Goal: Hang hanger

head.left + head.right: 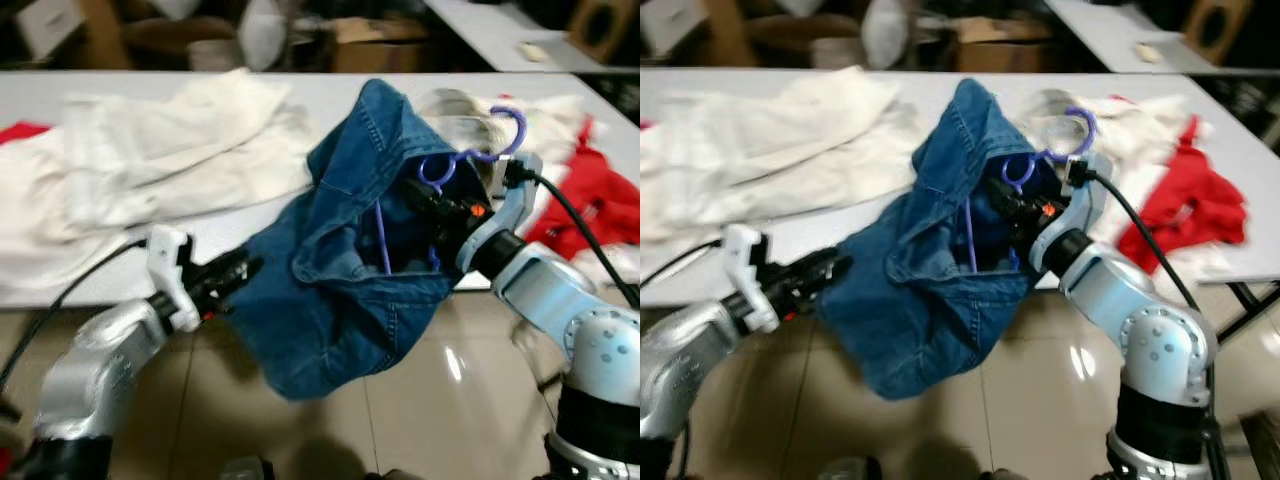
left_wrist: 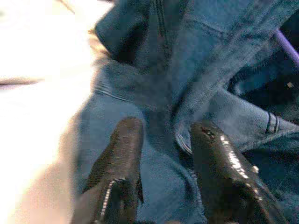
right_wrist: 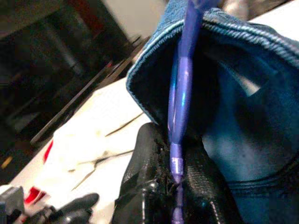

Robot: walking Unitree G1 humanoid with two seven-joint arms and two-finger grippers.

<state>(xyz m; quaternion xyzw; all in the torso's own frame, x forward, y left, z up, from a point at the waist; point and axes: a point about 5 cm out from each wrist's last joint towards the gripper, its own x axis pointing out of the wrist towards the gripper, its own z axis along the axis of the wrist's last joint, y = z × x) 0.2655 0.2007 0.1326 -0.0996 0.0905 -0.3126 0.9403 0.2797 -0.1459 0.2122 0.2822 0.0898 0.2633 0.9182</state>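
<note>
A blue denim garment [image 1: 340, 300] hangs over the white table's front edge [image 1: 110, 285], bunched around a purple hanger [image 1: 382, 240]. The hanger's hook [image 1: 495, 150] sticks up above the cloth. My right gripper [image 1: 432, 205] reaches into the garment's opening from the right and is shut on the hanger's thin purple bar [image 3: 180, 107], which runs between its fingers [image 3: 149, 158]. My left gripper [image 1: 245, 268] is at the garment's lower left edge, touching the denim. In the left wrist view its fingers [image 2: 124, 144] stand apart with denim folds [image 2: 196, 70] just beyond them.
Cream-white clothes [image 1: 170, 150] cover the table's left half, and red and white clothes [image 1: 590, 195] lie at its right end. Boxes [image 1: 375, 40] and a second table [image 1: 500, 25] stand behind. Beige tiled floor [image 1: 450, 400] lies below the table edge.
</note>
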